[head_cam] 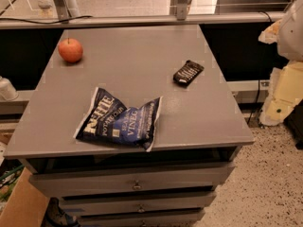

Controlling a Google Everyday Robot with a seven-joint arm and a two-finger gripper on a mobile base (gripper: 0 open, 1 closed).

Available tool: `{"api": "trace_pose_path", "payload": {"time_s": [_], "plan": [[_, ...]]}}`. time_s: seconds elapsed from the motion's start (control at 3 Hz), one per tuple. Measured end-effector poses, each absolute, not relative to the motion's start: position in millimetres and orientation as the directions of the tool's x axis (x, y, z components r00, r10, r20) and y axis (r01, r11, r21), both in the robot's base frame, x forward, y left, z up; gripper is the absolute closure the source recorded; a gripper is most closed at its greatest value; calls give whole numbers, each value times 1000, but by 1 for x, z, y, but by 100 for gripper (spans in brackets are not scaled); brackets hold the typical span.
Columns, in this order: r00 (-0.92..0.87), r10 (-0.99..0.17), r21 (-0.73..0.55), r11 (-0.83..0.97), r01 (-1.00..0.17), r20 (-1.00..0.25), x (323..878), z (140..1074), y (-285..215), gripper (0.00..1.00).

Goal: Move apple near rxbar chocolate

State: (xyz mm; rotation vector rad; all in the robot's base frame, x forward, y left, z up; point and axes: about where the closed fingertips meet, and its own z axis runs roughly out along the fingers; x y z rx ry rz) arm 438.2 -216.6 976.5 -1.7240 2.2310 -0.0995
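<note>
Apple (70, 50) sits back-left, well apart from rxbar chocolate (188, 73); pincer (285, 94) hangs far right, state untellable.

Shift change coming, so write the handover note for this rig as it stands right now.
Tool: at the right edge of the view, off the table's right side, holding neither job item.
Apple: on the table, far left corner.
Rxbar chocolate: lying flat, right of centre, well apart from the apple.
Chip bag: near the front edge, not between the two.
Done: nothing yet.
Left: reach over to the apple, grasp it, carry it right and set it down beside the bar.
</note>
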Motion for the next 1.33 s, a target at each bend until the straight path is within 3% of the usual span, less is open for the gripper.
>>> {"api": "trace_pose_path", "payload": {"time_s": [0.67, 1.33], "plan": [[-193, -954, -260, 251, -932, -228, 444, 981, -212, 0], [28, -947, -338, 87, -937, -321, 499, 992, -133, 0]]}}
